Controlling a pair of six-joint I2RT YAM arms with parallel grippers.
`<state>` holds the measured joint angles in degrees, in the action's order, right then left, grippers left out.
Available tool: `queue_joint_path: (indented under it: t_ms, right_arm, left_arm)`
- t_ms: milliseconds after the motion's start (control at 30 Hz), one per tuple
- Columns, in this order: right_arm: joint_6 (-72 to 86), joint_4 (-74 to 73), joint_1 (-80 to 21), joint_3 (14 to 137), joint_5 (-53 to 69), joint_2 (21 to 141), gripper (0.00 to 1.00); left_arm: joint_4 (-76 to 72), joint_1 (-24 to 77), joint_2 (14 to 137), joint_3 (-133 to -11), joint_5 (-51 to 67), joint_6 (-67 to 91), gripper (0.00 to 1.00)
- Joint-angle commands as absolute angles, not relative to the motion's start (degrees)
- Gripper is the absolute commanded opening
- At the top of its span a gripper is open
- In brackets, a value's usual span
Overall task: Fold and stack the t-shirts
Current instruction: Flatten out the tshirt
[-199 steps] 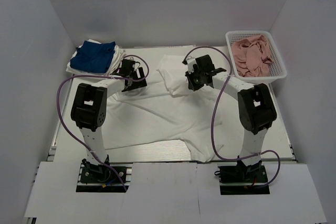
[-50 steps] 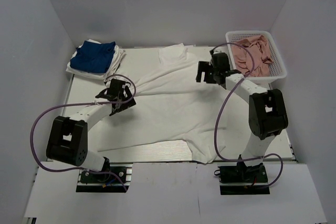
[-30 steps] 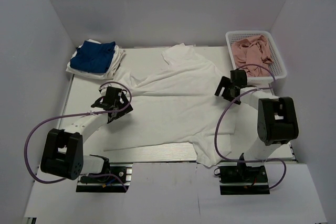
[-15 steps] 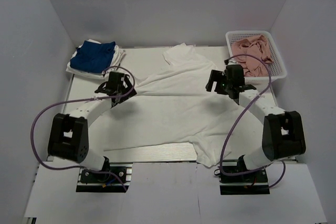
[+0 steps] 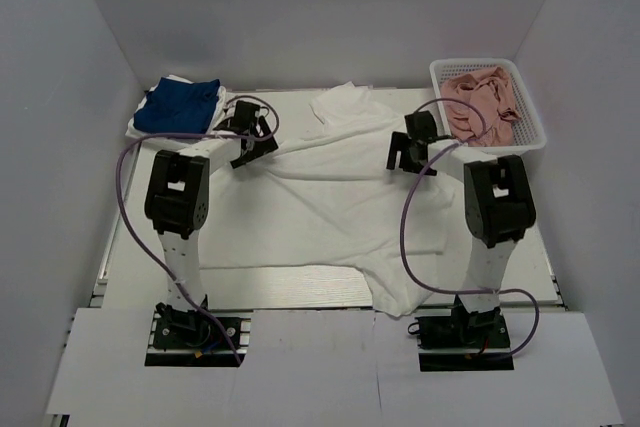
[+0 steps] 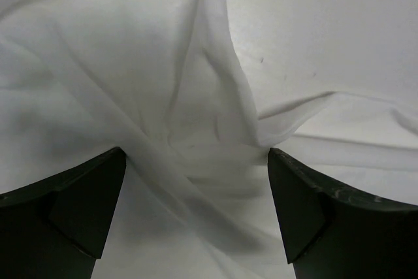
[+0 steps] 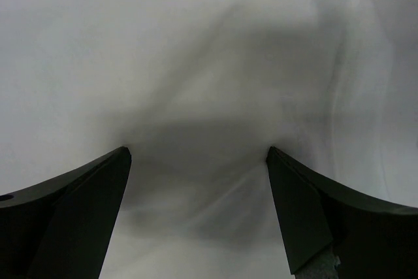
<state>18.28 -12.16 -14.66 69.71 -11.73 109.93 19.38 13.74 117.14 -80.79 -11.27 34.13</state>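
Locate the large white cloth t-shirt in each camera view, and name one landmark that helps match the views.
Top external: large white cloth t-shirt spread across the middle.
Left wrist: it fills the picture, creased.
Right wrist: it fills the picture, smoother.
Landmark: the left end effector and right end effector, open over its far part.

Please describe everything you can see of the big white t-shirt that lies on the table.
The white t-shirt is thin, soft cloth, spread open across most of the table, wrinkled, with long creases. One part bunches up at the far edge, and a near corner reaches the table's front edge. No print shows. The open left gripper and open right gripper sit over its far left and far right parts. Whether they touch it is unclear.
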Motion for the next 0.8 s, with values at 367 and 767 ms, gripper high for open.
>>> queue_joint_path:
  t_ms: [367, 767]
  right_arm:
    - [16.01, -31.40, -12.04, 125.07, -10.46, 143.88, 0.90]
    - [3.25, -15.03, -20.38, 91.43, -7.38, 103.92, 0.90]
  left_arm:
    - [30.15, 10.81, 140.89, -119.36, -4.75, 30.42, 1.00]
    - [26.28, 12.48, 108.14, -95.93, -1.93, 29.43, 1.00]
